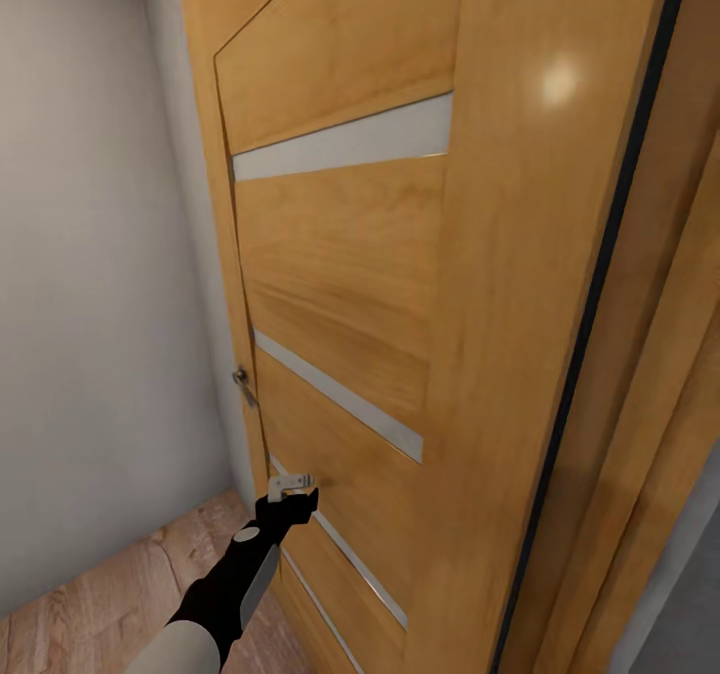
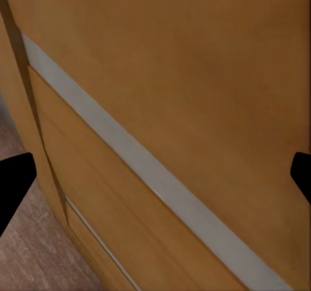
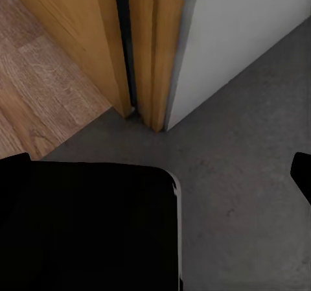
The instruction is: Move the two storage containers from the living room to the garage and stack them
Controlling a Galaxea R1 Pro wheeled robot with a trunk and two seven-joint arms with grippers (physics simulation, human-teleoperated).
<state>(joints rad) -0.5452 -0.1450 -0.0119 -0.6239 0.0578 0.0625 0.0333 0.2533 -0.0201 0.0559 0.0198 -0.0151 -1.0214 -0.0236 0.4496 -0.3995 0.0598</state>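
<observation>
We stand close against a wooden door (image 1: pixel 340 284) that swings on the boundary between the light plank flooring (image 1: pixel 110 594) and the dark grey concrete floor (image 3: pixel 246 200), and the relation that matters for our next move is between our left gripper (image 1: pixel 290 499) and that door: the gripper reaches forward at the door's lower part, right beside its face, with the door's long axis running upright and its small metal handle (image 1: pixel 243 384) above and slightly to the left of the gripper. In the left wrist view the two dark fingertips (image 2: pixel 13 184) sit at opposite edges with door panel between them, so we read that gripper as spread wide and holding nothing. The right gripper's fingertips (image 3: pixel 301 171) also appear far apart in its own view, above concrete, with a large black block (image 3: pixel 91 226) in front of the camera that we cannot identify. The left arm is plainly the nearer one to the door. The door edge meets its frame (image 3: pixel 152 51) next to a white wall (image 3: pixel 240 38). Counting: one door, four pale horizontal strips (image 1: pixel 345 144) across it, one handle. We see no orange-red containers in these pictures, so we cannot say where they are; we judge we are passing through towards the garage or back.
</observation>
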